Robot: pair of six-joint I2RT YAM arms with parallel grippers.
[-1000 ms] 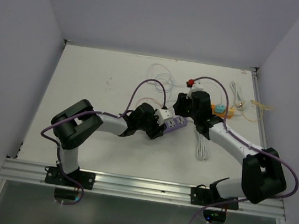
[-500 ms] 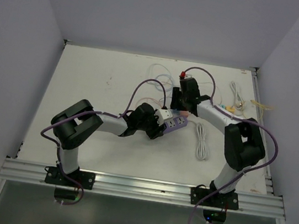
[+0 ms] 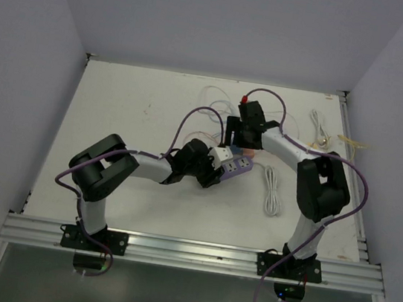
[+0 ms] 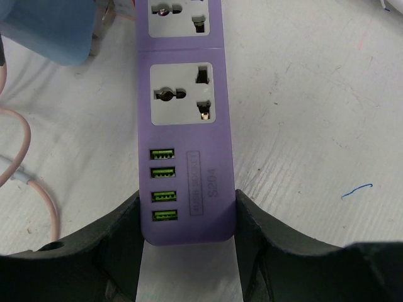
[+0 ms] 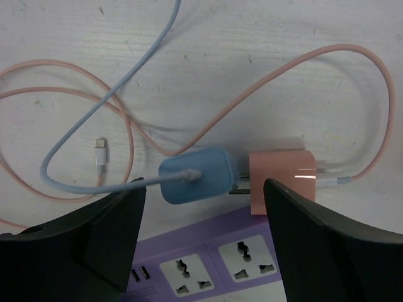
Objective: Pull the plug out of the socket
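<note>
Left gripper (image 4: 187, 211) clamps the USB end of the purple plastic power strip (image 4: 186, 126) to anchor it, while right gripper (image 5: 204, 199) hangs spread wide over the blue cube plug (image 5: 195, 181) and pink cube plug (image 5: 280, 181) at the strip's edge, grasping nothing.

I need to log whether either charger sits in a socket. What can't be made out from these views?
- Blue charger pins: hidden by its own body in the right wrist view, and cut off by the top edge in the left wrist view.
- Both chargers in the top view: too small, under the right end effector.
</note>
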